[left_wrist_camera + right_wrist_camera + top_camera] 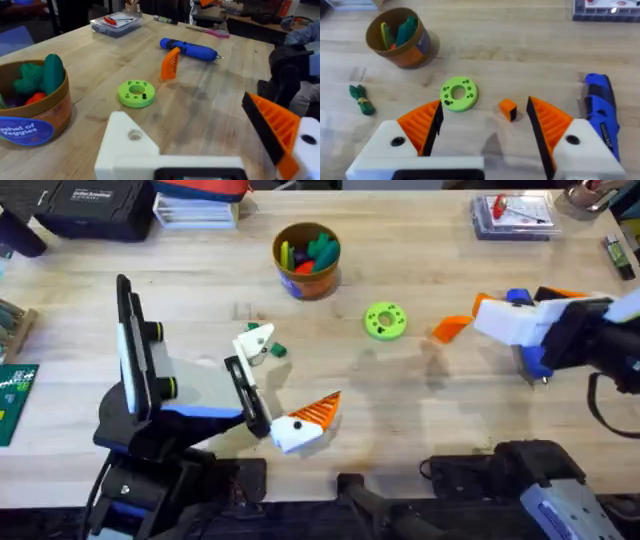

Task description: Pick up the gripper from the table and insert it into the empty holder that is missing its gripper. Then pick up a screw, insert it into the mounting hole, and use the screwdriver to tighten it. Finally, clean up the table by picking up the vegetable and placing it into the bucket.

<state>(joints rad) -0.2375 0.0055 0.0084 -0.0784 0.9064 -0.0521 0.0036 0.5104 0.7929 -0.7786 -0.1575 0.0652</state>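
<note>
The small orange wedge gripper (pixel 450 328) stands on the table (pixel 400 410) right of centre, also in the left wrist view (pixel 170 64) and the right wrist view (pixel 508 109). My right gripper (pixel 520 305) hovers open just right of it, orange pads (pixel 547 122) apart and nothing between them. The blue screwdriver (pixel 535 362) lies under that arm (pixel 601 107). My left gripper (pixel 295 370) is open; one finger is the bare white holder (pixel 125 145), the other has an orange tip (pixel 275 130). The green vegetable (pixel 275 350) lies beside the holder (pixel 361 99).
A round bucket (pixel 307 258) of toy vegetables stands at the back centre. A bright green disc with holes (pixel 385 320) lies between it and the wedge. A clear box (pixel 512 215) sits at the back right, dark cases at the back left.
</note>
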